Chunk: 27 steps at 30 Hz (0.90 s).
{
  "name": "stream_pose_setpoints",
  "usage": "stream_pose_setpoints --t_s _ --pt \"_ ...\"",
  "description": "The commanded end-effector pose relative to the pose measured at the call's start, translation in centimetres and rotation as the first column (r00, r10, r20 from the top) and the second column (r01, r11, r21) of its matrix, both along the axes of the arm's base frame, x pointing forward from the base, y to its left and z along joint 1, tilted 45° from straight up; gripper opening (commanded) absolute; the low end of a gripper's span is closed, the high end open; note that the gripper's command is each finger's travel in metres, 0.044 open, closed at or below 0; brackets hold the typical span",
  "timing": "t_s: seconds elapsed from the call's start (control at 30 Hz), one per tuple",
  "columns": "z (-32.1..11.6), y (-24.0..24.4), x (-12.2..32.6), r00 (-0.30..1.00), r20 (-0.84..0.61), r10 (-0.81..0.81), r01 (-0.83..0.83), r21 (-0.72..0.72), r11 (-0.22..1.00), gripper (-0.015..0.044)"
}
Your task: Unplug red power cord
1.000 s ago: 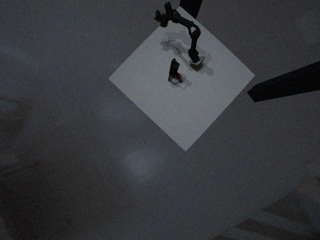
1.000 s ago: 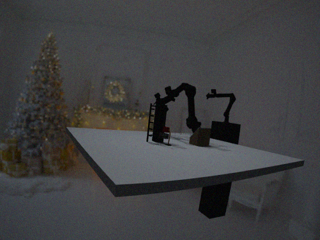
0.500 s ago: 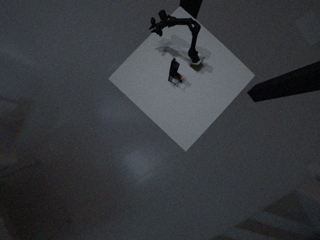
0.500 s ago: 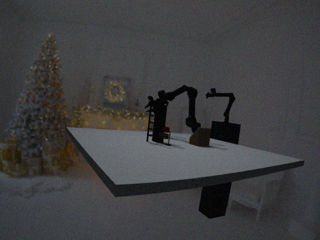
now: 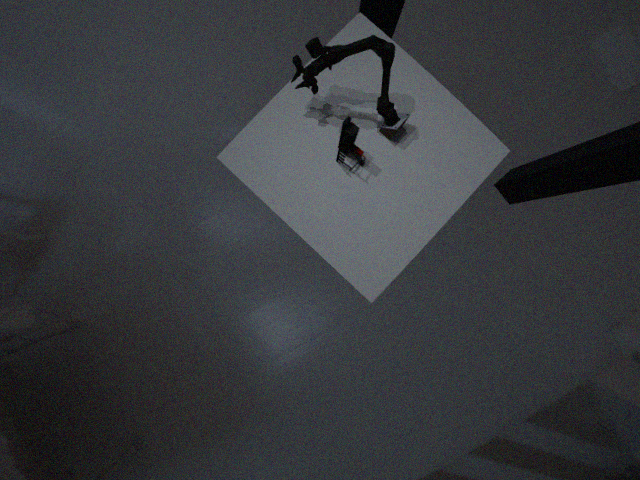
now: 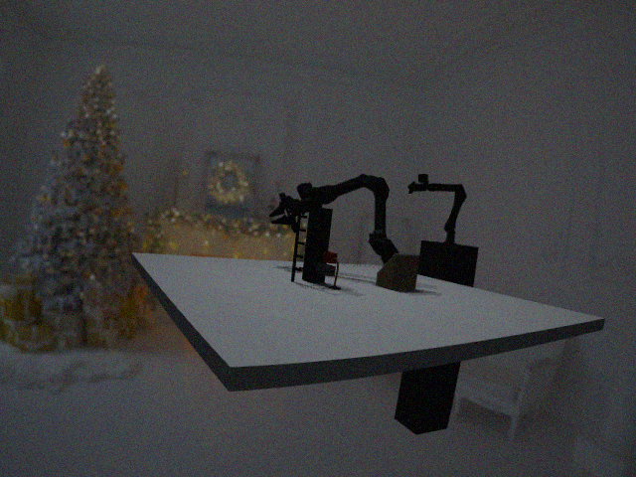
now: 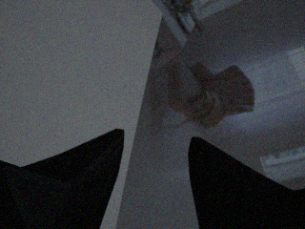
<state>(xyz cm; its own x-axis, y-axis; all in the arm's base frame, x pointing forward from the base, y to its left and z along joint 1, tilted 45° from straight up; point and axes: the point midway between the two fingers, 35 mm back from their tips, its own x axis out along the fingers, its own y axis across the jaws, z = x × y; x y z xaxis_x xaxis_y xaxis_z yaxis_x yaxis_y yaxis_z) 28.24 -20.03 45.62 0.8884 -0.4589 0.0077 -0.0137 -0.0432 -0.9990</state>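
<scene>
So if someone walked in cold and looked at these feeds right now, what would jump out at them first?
Probably the pale square table against the dim room, with the dark arm arched over its far corner and the gripper hanging at the table's edge, fingers apart with nothing between them. Next, the tall dark power strip standing upright mid-table, a spot of red, the plug, low on its side. In the exterior view a lit Christmas tree glows at left.
</scene>
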Motion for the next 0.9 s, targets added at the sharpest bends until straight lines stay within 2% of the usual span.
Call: stream_pose_setpoints --t_s 0.0,0.5,0.87 --pt "-1.2 1.7 2.3 0.998 0.003 0.060 -0.060 0.087 0.994 0.0160" --pt "-6.2 12.1 10.3 0.955 0.004 0.296 -0.272 0.405 0.873 0.0160" --pt "-11.1 21.7 13.3 0.901 -0.062 0.429 -0.315 0.585 0.748 0.0160"
